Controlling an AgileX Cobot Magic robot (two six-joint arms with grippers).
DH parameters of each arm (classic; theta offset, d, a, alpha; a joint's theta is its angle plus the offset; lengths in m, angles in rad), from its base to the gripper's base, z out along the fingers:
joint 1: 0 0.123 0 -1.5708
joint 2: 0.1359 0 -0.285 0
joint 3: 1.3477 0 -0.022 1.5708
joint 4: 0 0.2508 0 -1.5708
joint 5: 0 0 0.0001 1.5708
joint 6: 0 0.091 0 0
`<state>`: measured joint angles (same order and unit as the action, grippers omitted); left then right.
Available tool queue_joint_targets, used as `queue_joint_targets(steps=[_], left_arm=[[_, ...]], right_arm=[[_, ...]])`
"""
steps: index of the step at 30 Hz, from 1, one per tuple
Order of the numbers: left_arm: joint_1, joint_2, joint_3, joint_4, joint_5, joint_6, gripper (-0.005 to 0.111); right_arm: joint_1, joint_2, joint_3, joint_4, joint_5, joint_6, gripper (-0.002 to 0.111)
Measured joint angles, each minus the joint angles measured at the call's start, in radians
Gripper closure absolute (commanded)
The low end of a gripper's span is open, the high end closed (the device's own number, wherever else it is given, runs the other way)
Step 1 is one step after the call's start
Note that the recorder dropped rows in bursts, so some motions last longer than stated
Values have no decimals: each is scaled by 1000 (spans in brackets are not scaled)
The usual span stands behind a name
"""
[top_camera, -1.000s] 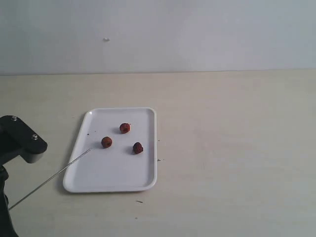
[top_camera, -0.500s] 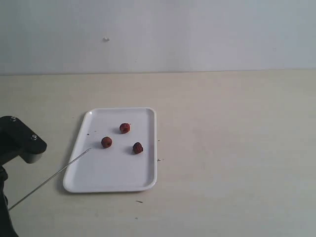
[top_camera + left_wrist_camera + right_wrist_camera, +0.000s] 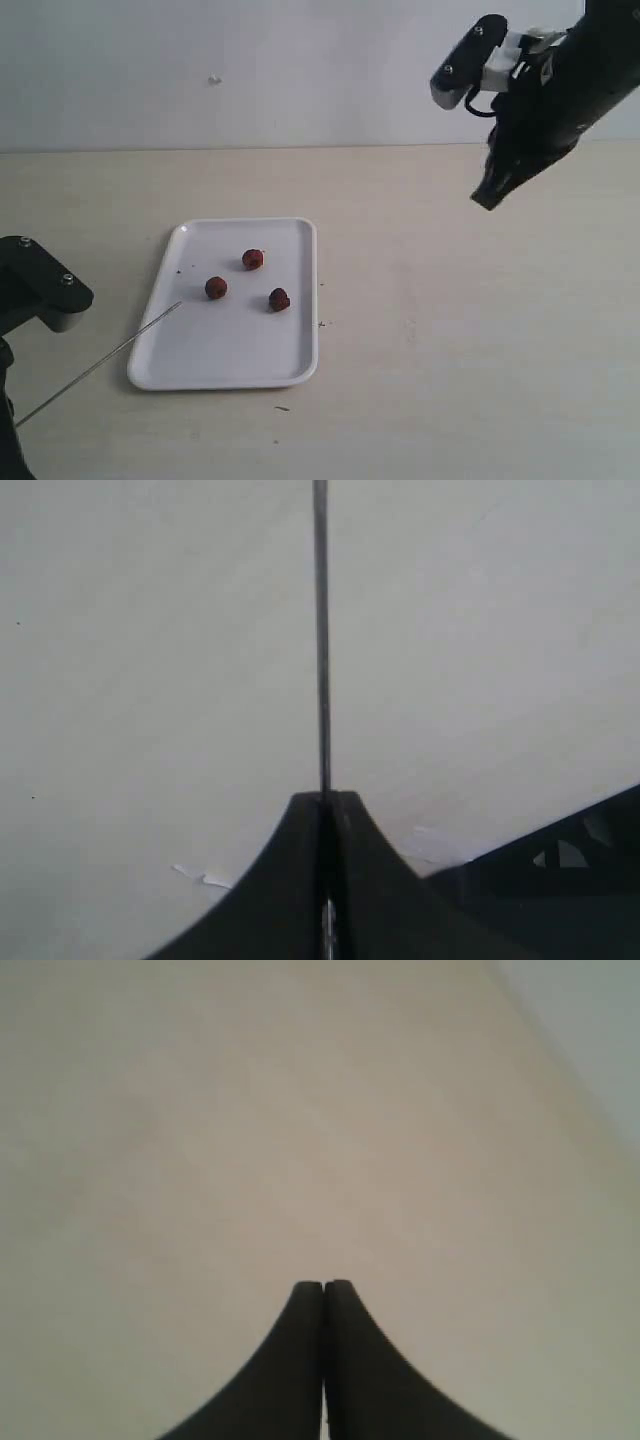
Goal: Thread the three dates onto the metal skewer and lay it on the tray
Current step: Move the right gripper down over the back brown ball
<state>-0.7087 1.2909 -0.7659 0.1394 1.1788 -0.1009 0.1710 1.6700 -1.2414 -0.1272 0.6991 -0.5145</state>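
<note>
Three reddish-brown dates lie loose on the white tray. The thin metal skewer slants from the lower left edge up to a tip over the tray's left rim, close to the left date. My left gripper is shut on the skewer; in the exterior view only its black arm shows at the left edge. My right gripper hangs high at the upper right, far from the tray, shut with nothing between its fingers.
The pale wooden tabletop stretches right of the tray. A few dark specks lie beside and below the tray. A plain wall backs the table.
The right arm has come into the exterior view at the upper right. The left arm has stayed still; skewer and dates stay put.
</note>
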Motion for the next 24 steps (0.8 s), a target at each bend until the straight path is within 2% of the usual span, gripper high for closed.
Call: queue_joint_targets(steps=[2,4,9,12,16,20,24], left_arm=[[0,0,0,0,2,0,107],[0,0,0,0,8,0,107],[0,0,0,0,15,-2,107],[0,0,0,0,15,-11,107],[0,0,0,-2,17,-15,107],[0,0,0,-2,32,-17,107],[0,0,0,-2,39,-25,107]], right_arm=[[27,34,-90,265,161,-27,108],[94,79,-205,351,253,87,108],[236,239,-394,290,332,340,108],[246,349,-487,285,339,419,108],[246,445,-577,282,372,393,106],[246,522,-656,284,392,349,94],[246,602,-755,305,440,345,73]])
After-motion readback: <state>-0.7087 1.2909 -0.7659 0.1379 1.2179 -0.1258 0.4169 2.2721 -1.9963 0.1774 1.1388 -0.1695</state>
